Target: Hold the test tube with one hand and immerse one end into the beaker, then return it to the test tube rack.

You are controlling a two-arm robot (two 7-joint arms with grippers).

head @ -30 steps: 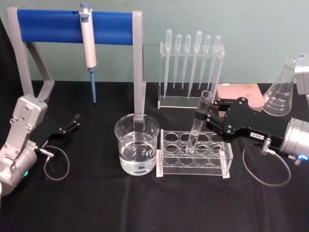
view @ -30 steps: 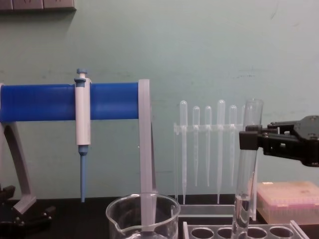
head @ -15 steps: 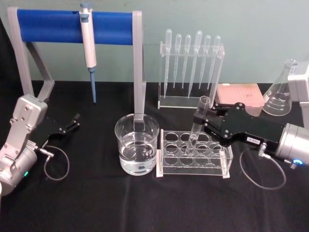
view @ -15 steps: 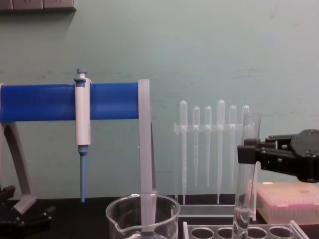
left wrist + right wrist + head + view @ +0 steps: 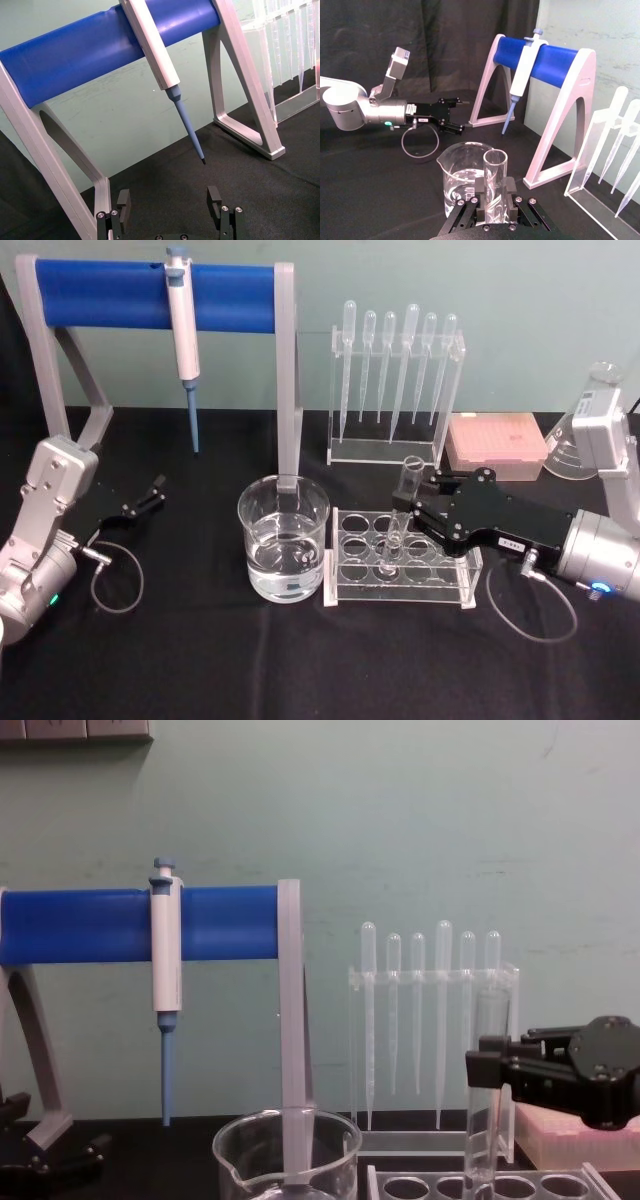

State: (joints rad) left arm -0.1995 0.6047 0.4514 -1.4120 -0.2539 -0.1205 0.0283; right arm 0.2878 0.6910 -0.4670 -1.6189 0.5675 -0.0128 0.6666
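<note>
The right hand [image 5: 418,502] had its black jaws clamped on one clear glass test tube [image 5: 401,512], which stood nearly upright, open rim up, rounded end down in the clear rack [image 5: 404,558]. One wide glass beaker [image 5: 283,551] sat beyond the jaws' tips. The left hand [image 5: 155,491] rested apart, jaws open.

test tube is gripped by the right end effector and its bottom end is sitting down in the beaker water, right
Not quite. The right end effector does grip the test tube, but the head view shows its bottom end going into a hole of the clear rack, beside the beaker, not in its water.
</note>
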